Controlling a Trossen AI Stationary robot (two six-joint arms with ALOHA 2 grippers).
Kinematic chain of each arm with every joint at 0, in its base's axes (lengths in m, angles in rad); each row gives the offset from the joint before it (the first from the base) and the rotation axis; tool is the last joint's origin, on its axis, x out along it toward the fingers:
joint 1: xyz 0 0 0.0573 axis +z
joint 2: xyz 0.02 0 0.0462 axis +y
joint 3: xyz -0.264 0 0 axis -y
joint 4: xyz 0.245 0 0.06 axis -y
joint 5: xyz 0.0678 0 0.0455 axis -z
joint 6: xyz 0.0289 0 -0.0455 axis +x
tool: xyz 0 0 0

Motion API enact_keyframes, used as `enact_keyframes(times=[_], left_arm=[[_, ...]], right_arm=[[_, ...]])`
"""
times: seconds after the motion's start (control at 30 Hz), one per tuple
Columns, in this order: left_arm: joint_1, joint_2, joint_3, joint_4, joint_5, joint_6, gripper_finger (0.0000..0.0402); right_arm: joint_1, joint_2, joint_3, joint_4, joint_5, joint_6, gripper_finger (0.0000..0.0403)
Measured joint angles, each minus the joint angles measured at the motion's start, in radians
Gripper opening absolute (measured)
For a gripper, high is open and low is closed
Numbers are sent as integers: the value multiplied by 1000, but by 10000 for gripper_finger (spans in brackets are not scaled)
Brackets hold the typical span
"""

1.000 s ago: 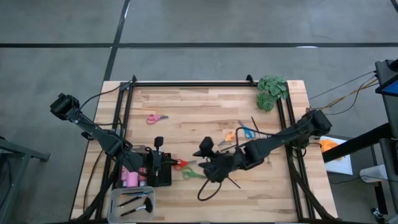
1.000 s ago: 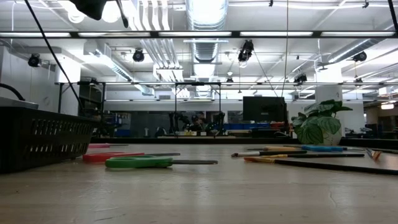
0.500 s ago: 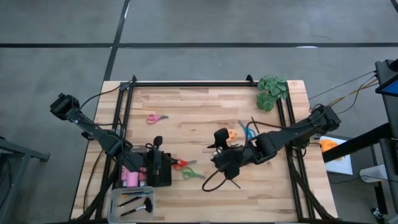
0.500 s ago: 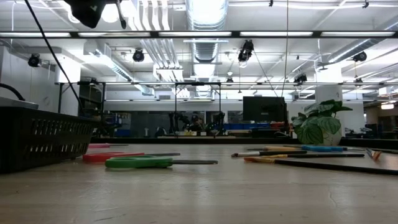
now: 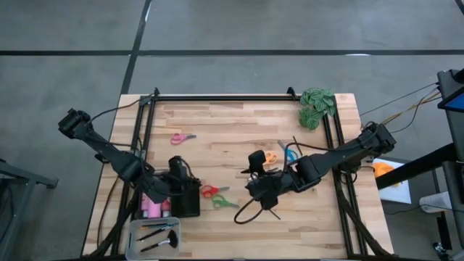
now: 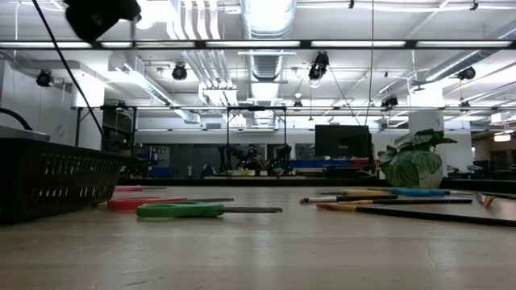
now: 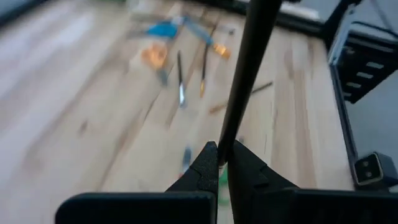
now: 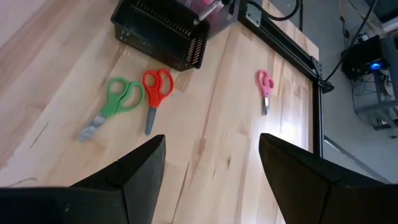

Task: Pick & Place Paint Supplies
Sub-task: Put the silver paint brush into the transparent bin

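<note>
Only L wrist: fingers (image 7: 219, 163) pinching brush (image 7: 245, 68)

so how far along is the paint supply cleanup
Done so far: pink bottles sit beside the black basket, brushes in the clear tray. In hand: the left gripper is shut on a thin dark brush near that basket. Left: green, red and pink scissors; the right gripper is open above them.

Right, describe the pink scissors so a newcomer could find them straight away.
Start at the wooden table and look to its far left part, near the dark frame rail. The pink scissors lie there alone on bare wood, well apart from the red scissors and green scissors that lie side by side beside the black basket.
</note>
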Motion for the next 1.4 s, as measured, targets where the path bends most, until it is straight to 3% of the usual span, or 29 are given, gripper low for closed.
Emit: enact_keyframes(times=[0.07,0.2,0.33,0.5,0.6,0.8,0.97,1.4], left_arm=[[0,0,30,-101,54,-100,8],[0,0,81,-251,256,-266,8],[-3,0,97,-310,459,-435,8],[-12,0,99,-338,795,-616,8],[-48,8,98,-390,905,-670,8],[-156,7,64,-475,931,-803,8],[-237,10,34,-442,934,-940,8],[-296,195,-14,-201,963,-962,8]], right_arm=[[0,0,0,0,0,-3,257],[0,0,0,0,0,2,257],[0,0,0,0,0,2,257],[0,0,0,0,0,4,257],[0,0,0,0,0,4,257],[0,0,0,0,0,4,257],[0,0,0,0,0,3,257],[0,0,0,1,0,2,257]])
